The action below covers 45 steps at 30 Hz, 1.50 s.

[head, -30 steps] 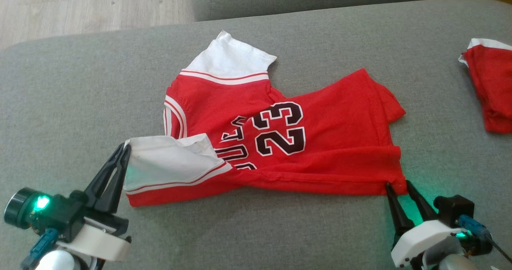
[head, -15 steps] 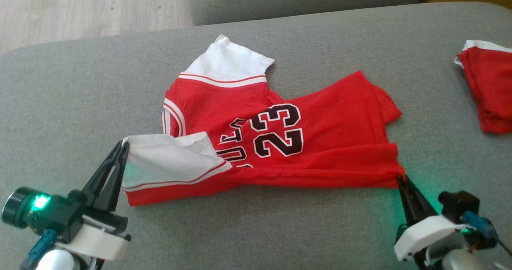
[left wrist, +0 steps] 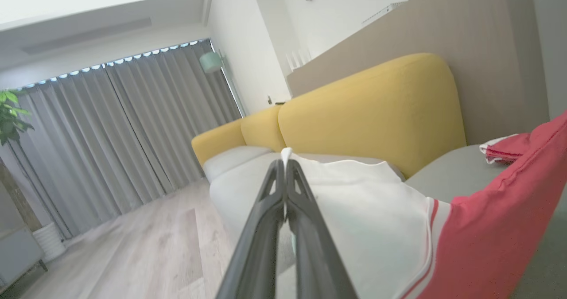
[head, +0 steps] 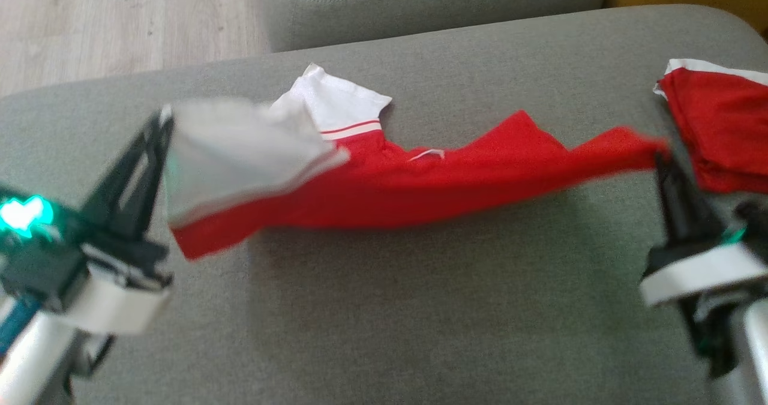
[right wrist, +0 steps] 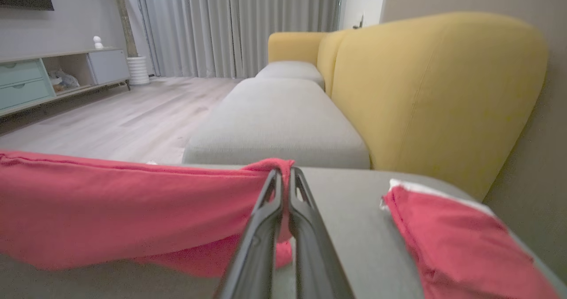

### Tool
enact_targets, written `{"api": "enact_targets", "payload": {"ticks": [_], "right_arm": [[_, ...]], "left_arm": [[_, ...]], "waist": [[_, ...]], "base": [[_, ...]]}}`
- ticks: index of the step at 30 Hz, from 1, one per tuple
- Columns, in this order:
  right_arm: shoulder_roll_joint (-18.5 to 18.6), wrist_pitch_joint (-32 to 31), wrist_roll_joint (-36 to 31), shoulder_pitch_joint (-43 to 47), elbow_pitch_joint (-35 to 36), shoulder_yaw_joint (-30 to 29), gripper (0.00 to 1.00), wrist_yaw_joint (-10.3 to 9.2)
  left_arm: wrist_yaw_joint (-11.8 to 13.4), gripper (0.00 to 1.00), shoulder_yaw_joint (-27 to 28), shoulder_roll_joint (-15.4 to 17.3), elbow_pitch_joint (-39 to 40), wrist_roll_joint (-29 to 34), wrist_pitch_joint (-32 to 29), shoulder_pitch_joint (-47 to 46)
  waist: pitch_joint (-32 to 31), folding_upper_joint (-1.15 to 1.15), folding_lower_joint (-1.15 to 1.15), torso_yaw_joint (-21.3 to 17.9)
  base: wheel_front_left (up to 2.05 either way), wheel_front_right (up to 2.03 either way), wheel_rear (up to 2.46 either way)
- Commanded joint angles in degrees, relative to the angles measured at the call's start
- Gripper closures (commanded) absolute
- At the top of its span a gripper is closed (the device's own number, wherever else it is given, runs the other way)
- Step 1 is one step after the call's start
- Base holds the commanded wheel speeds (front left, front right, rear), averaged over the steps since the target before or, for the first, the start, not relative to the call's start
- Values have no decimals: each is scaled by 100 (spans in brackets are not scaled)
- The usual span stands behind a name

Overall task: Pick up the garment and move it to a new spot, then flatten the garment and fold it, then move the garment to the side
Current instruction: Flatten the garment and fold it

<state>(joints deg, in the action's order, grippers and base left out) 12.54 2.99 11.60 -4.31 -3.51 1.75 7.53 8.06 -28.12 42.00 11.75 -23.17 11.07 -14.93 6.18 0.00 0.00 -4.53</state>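
Observation:
The garment (head: 420,183) is a red jersey with white sleeves, stretched and lifted between both grippers above the grey sofa seat (head: 390,309). My left gripper (head: 163,117) is shut on the white sleeve corner at the left; in the left wrist view its tips (left wrist: 284,164) pinch the white cloth (left wrist: 367,210). My right gripper (head: 659,159) is shut on the red hem corner at the right; the right wrist view shows its tips (right wrist: 283,172) clamping the red fabric (right wrist: 133,210). The far white sleeve (head: 336,102) still touches the seat. The head view is motion-blurred.
A second folded red and white garment (head: 714,129) lies at the seat's right edge, close to my right gripper. Another grey cushion (head: 420,3) sits behind, wooden floor (head: 120,21) to the far left, and a yellow sofa back (right wrist: 434,91) to the right.
The right gripper shut on the red hem corner. Both grippers then rose and moved away from me, lifting the jersey's near edge so the number is folded out of sight.

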Motion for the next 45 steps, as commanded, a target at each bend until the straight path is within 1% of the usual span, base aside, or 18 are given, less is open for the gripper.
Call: {"api": "enact_targets", "payload": {"ticks": [1, 5, 10, 14, 17, 22, 25, 29, 32, 36, 39, 42, 44, 45], "right_arm": [[225, -83, 2, -343, 421, 15, 100, -4], [513, -405, 110, -784, 1051, -80, 100, -4], [951, -784, 302, -1480, 1460, -177, 100, -4], [1272, -1008, 365, -2134, 1544, -194, 100, -4], [1458, -1144, 470, -2652, 1405, -142, 100, -4], [1683, -1241, 614, -3494, 822, 31, 100, -4], [1721, -1235, 698, -3996, 322, 237, 100, -4], [1751, -1193, 723, -4695, -314, 632, 100, -4], [1694, -1056, 696, -5292, -803, 935, 100, -4], [1598, -740, 497, -6173, -1524, 1110, 100, -4], [1491, -338, 271, -6815, -1983, 1083, 100, -4], [1438, 59, 32, -7278, -2341, 1027, 100, -4], [1393, 289, -80, -7388, -2571, 1000, 100, -4], [1393, 289, -80, -7388, -2571, 1000, 100, -4]], "left_arm": [[-50, 100, 361, 315, 194, 66, -28, -546], [-227, 100, 446, 412, 294, 186, -132, -1216], [-455, 100, 576, 524, 341, 298, -279, -2105], [-666, 100, 601, 580, 298, 460, -389, -2868], [-826, 100, 560, 504, 165, 497, -501, -3412], [-1098, 100, 428, 207, -388, 402, -649, -4235], [-1239, 100, 281, 0, -883, 374, -704, -4696], [-1408, 100, -44, -249, -1566, 505, -733, -5426], [-1475, 100, -264, -423, -2144, 669, -681, -6071], [-1503, 100, -446, -701, -3167, 897, -671, -6992], [-1340, 100, -423, -960, -3790, 1116, -345, -7669], [-1283, 100, -430, -1180, -4193, 1219, 36, -8125], [-1296, 100, -460, -1259, -4370, 1242, 187, -8234], [-1296, 100, -460, -1259, -4370, 1242, 187, -8234]], "waist": [[-26, 0, 0, -20], [-87, 0, 0, -69], [-161, 0, 0, -109], [-193, 0, 0, -124], [-168, 0, 0, -105], [75, 0, 0, -30], [331, 0, 0, 20], [837, 0, 0, 101], [1233, 0, 0, 131], [1664, 0, 0, 194], [1870, 0, 0, 225], [1995, 0, 0, 272], [2012, 0, 0, 305], [2012, 0, 0, 305]], "base": [[0, 0, 0], [0, 0, 0], [0, 0, 0], [0, 0, 0], [0, 0, 0], [0, 0, 0], [0, 0, 0], [0, 0, 0], [0, 0, 0], [0, 0, 0], [0, 0, 0], [0, 0, 0], [0, 0, 0], [0, 0, 0]]}}
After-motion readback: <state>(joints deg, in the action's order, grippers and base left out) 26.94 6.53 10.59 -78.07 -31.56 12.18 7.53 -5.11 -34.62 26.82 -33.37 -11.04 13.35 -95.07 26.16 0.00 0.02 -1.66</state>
